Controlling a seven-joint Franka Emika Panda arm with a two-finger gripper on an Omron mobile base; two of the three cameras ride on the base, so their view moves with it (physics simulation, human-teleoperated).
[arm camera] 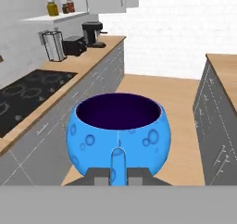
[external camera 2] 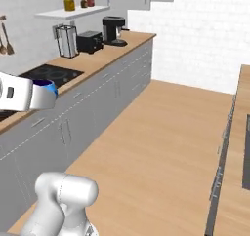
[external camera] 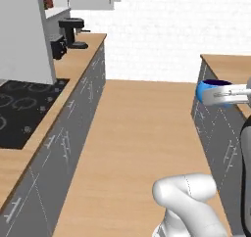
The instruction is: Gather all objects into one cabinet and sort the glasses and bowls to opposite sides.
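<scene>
Hand view: fingers [arm camera: 117,176] clenched on blue mug's [arm camera: 119,131] handle, upright, dark inside; base views catch part of it, held in the gripper.

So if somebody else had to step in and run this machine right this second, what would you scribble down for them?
End effector: shut on the blue mug, fingers clamped either side of its handle, mug upright and carried in the air over the aisle floor.
In the base views the mug sits at the arm's tip, clear of both counters.
Around it: hob on the left counter, with a coffee machine and toaster further along; jars on a wall shelf.
Done: mug picked up.
Left: place it in the cabinet on the glasses' side. The other cup and the two bowls are not visible from here.
</scene>
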